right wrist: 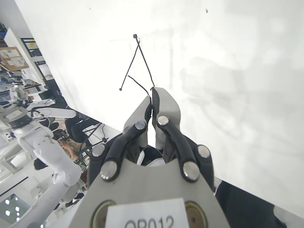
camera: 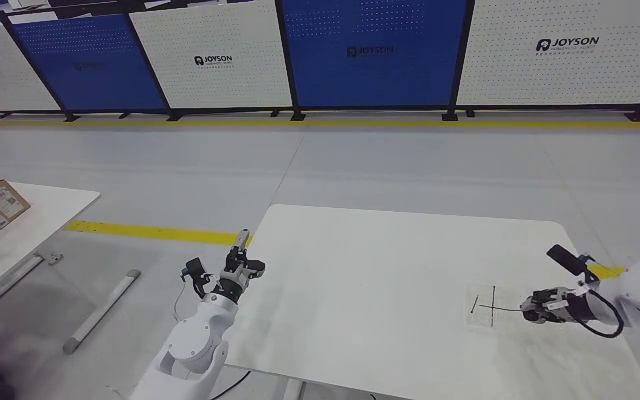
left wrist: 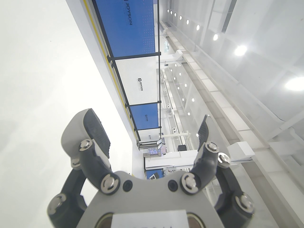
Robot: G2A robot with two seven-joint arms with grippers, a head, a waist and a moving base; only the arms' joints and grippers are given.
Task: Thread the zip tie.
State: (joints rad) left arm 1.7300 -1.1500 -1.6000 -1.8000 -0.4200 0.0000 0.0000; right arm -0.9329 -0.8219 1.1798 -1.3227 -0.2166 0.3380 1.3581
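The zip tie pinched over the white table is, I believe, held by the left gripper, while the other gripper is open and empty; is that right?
Not quite: the right wrist view shows it is the right gripper whose fingers are shut on the zip tie over the white table. The other one, the left gripper, is indeed open and empty.

Left gripper, lower left of the top view, gapes wide; right gripper, lower right, pinches the zip tie
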